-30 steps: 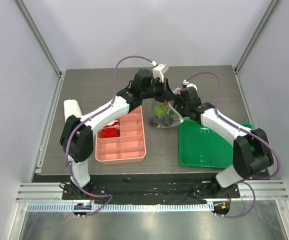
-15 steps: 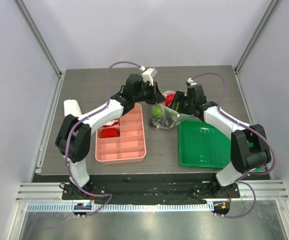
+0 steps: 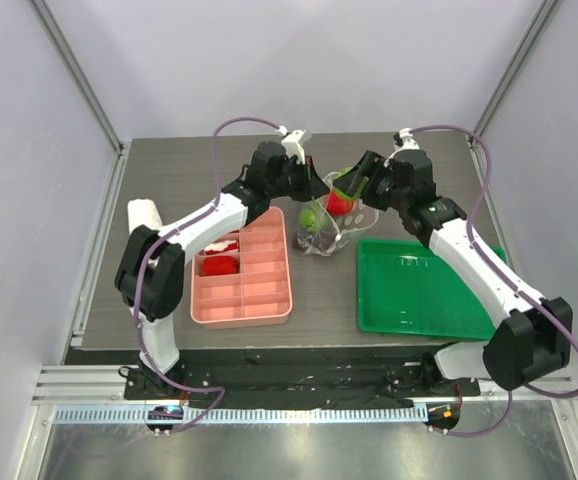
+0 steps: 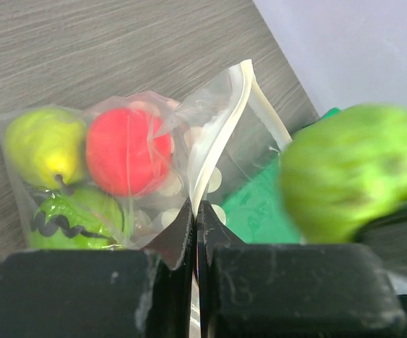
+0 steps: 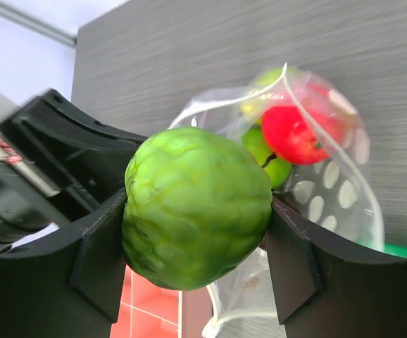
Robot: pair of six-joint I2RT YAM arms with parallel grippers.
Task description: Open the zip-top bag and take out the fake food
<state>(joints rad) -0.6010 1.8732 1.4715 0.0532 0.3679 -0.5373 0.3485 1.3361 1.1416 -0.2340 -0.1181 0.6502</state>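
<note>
The clear, white-dotted zip-top bag [image 3: 322, 233] hangs open at the table's middle. My left gripper [image 4: 196, 211] is shut on the bag's rim [image 4: 224, 141]; from above, this left gripper [image 3: 315, 188] is at the bag's top left. Inside the bag lie a red apple [image 4: 127, 151], a yellow-green pear [image 4: 41, 144] and a darker green piece [image 4: 77, 218]. My right gripper [image 5: 196, 211] is shut on the round bumpy green fruit [image 5: 196, 208], held just above and right of the bag's mouth [image 3: 344, 181]. The bag [image 5: 330, 190] hangs behind the fruit.
A pink divided tray [image 3: 241, 295] holding red pieces [image 3: 219, 265] sits left of the bag. A green tray [image 3: 419, 295] lies to the bag's right, below the right arm. A white roll [image 3: 144, 215] rests by the left edge of the table.
My right gripper has lifted up with the bumpy green fruit, out of the bag. The left gripper has kept its hold on the rim, shifting slightly left.
</note>
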